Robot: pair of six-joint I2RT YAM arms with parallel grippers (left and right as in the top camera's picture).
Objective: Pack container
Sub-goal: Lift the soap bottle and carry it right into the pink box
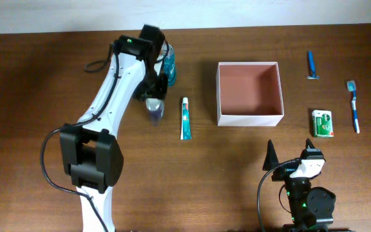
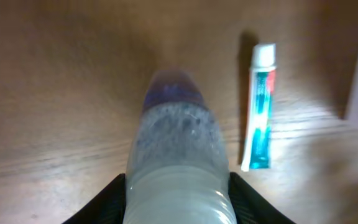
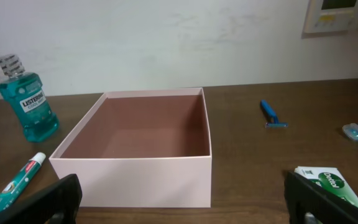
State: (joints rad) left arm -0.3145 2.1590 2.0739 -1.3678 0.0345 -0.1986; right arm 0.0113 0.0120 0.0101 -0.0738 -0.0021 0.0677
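Container [image 1: 250,119] on desk [image 1: 44,64], one; left of it one toothpaste tube [image 1: 185,118], one mouthwash bottle [image 1: 168,64], left tool [image 2: 178,190] clamped on one clear bottle [image 2: 178,134]; right of it one razor [image 1: 311,66], one toothbrush [image 1: 353,106], one packet [image 1: 323,122]; right tool [image 3: 185,200] spread wide.

tabletop [image 1: 31,77]: dark brown wood, grain visible, bright glare patch in left wrist view | wall [image 3: 166,43]: plain white, behind far edge | wall panel [image 3: 331,15]: beige, upper right

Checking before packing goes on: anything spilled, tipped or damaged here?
Nothing stands out. The container is upright and empty, the mouthwash bottle stands upright, the toothpaste lies flat, and the left gripper holds a clear bottle without spill.
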